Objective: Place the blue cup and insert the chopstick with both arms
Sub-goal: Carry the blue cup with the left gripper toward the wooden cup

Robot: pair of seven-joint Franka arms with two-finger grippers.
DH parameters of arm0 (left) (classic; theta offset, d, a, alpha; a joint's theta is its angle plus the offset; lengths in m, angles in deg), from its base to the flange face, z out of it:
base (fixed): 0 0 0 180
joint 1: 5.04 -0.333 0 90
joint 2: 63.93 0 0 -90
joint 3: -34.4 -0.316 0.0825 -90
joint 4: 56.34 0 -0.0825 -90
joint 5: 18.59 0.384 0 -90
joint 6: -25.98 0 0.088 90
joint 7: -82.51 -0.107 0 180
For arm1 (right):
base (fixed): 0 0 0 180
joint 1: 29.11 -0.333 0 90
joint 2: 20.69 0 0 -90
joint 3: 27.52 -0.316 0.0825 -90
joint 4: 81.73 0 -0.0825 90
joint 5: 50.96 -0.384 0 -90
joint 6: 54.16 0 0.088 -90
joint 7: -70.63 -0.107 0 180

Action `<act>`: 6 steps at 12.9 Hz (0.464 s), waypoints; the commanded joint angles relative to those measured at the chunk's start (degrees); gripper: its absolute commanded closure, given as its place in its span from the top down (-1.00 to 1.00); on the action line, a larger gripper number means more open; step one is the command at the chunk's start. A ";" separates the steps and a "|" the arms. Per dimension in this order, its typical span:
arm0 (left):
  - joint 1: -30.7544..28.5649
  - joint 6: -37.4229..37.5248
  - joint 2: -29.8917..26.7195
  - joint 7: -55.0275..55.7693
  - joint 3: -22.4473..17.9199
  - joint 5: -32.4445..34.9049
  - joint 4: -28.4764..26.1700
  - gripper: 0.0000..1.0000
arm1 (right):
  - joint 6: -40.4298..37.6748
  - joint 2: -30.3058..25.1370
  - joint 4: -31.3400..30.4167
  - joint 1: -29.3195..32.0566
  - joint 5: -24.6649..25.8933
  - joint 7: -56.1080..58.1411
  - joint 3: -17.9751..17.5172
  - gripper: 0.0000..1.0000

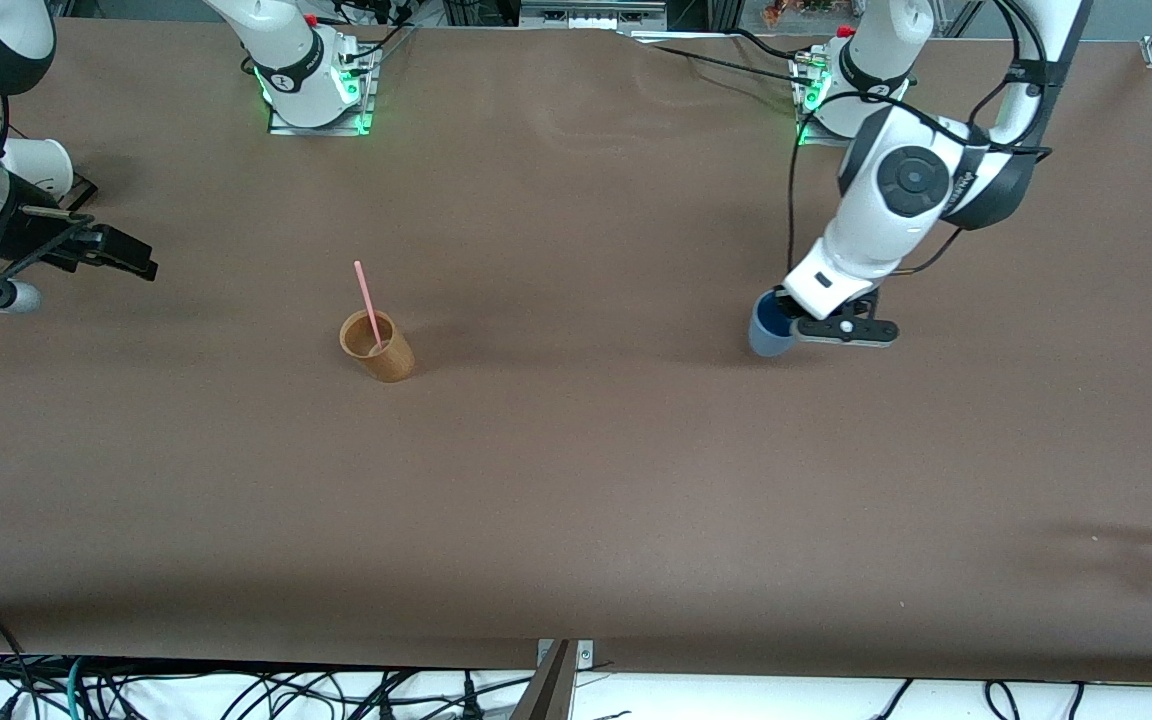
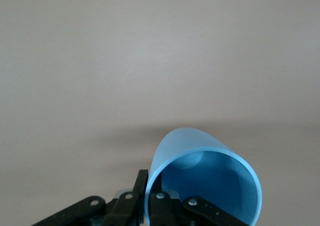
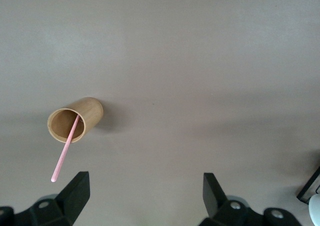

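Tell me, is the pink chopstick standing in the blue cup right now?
No, the chopstick stands in the tan cup, while the blue cup is pinched at its rim by the left gripper.

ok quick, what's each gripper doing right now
Left gripper: shut on the rim of the blue cup.
Right gripper: open, holding nothing, waiting at the right arm's end of the table.

Even overhead light, soft shadows on table (image 1: 576, 480), sharp focus, no glare

table (image 1: 576, 480): brown cover | cables (image 1: 236, 690): tangled along near edge | lighting: even
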 commanded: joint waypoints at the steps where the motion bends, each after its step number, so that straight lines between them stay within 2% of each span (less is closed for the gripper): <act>1: 6.10 6.08 9.86 7.76 0.13 -0.84 14.49 -1.00 | -0.73 -0.18 0.41 -0.09 0.34 -0.25 -0.03 1.00; 4: 13.40 11.18 18.92 17.69 -0.05 -0.31 28.29 -1.00 | -0.82 -0.18 0.41 -0.09 0.34 -0.25 -0.03 1.00; 6: 17.36 12.77 23.84 22.19 -0.40 -0.49 34.98 -1.00 | -0.74 -0.27 0.41 -0.09 0.42 -0.25 -0.03 1.00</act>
